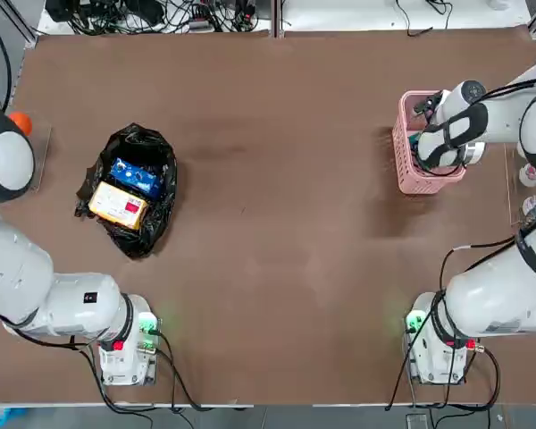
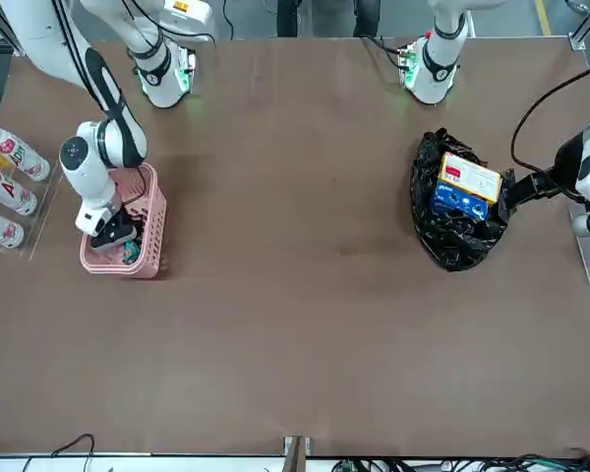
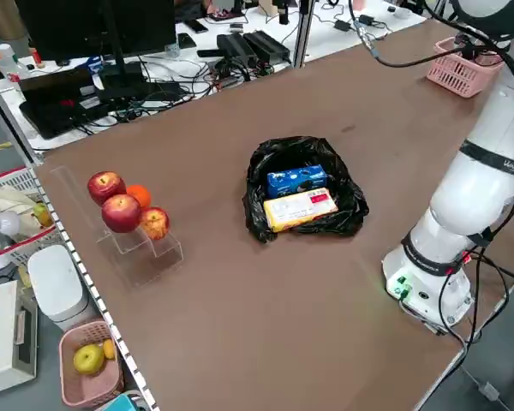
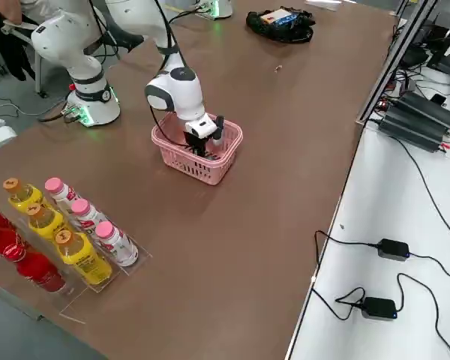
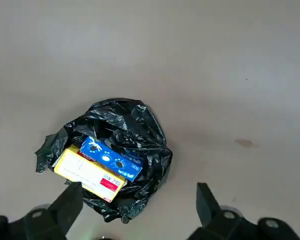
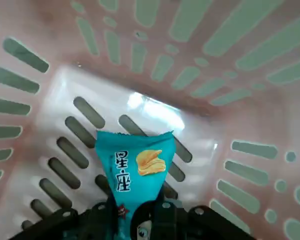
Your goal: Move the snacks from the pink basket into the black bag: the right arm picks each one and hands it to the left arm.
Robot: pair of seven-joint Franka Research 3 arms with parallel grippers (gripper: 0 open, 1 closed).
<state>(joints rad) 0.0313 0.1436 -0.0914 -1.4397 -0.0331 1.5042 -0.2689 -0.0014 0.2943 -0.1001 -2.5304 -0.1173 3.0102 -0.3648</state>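
The pink basket (image 1: pixel 409 177) (image 2: pixel 149 246) (image 4: pixel 214 171) stands at the table's right side. My right gripper (image 2: pixel 114 232) (image 4: pixel 205 139) (image 6: pixel 137 220) reaches down inside it, shut on the lower end of a small teal-green snack packet (image 6: pixel 135 167) (image 2: pixel 130 255) that rests on the basket floor. Across the table lies the black bag (image 1: pixel 152 228) (image 2: pixel 452 246) (image 5: pixel 140 125), holding a blue packet (image 1: pixel 136 176) (image 5: pixel 112 157) and a yellow-orange packet (image 1: pixel 118 204) (image 5: pixel 90 172). My left gripper (image 5: pixel 138 190) hangs open above the bag with nothing between its fingers.
White bottles (image 2: pixel 5 187) (image 4: pixel 90 225) stand in a clear rack beside the basket at the right edge. Red apples and an orange sit on a clear stand at the left edge. Bare brown table (image 1: pixel 286 206) lies between bag and basket.
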